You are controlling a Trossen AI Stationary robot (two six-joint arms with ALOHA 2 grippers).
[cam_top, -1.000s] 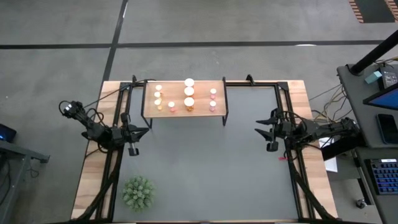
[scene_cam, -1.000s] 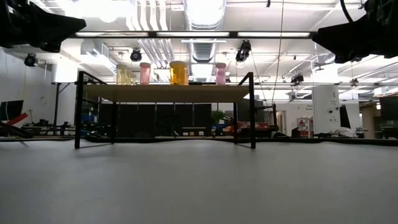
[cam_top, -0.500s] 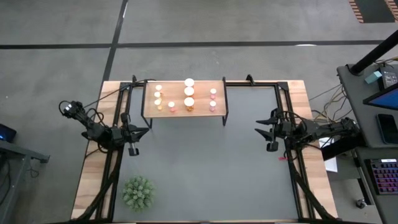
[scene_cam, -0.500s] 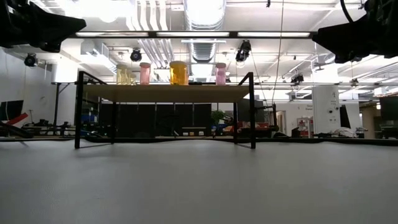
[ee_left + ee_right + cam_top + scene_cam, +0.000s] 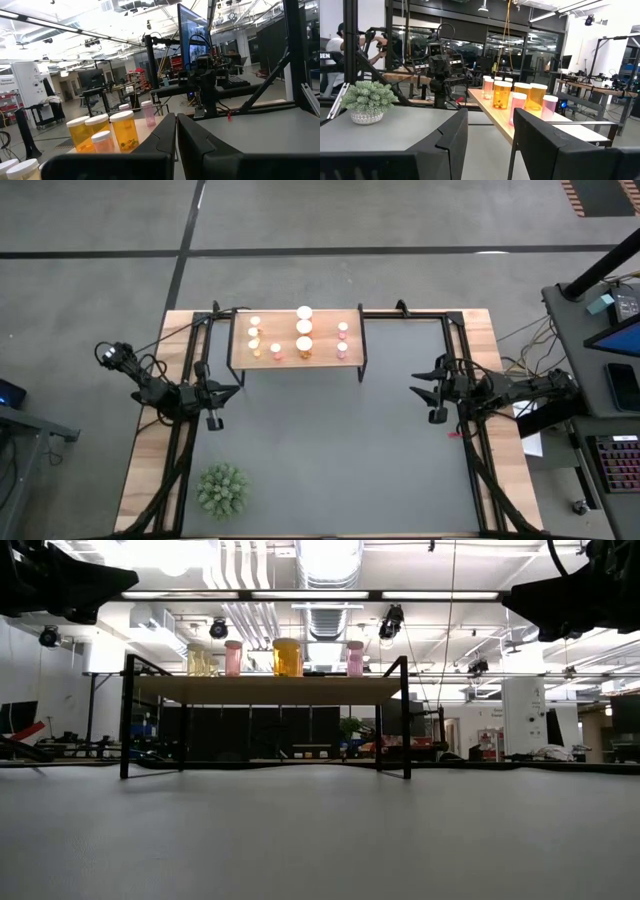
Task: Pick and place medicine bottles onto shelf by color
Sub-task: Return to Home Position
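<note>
Nothing is seen to have shifted since the earlier frames: both arms are held exactly as they were, drawn back to the side edges of the desk (image 5: 330, 450). Over on the left, the left end effector (image 5: 228, 392) is parked just inside the left edge. Its fingers (image 5: 160, 137) are brought together with barely a slit between them, and nothing is gripped. Nearer the front, the green spiky plant (image 5: 222, 489) is seen standing well apart from everything else. At the far edge, the shelf (image 5: 240, 356) is loaded. The medicine bottles (image 5: 304, 328) are lined up on it by color: yellow at the left end, one pink just beside them, orange in the middle, pink at the right end. No bottle is seen on the desk. On the right, the right end effector (image 5: 416, 384) is held with its fingers (image 5: 445, 142) apart and empty. The sorting is judged done. Should a bottle need regripping, it would likely prove light, rigid, smooth-walled and easily toppled. It is best taken across the round body just below the white cap.
</note>
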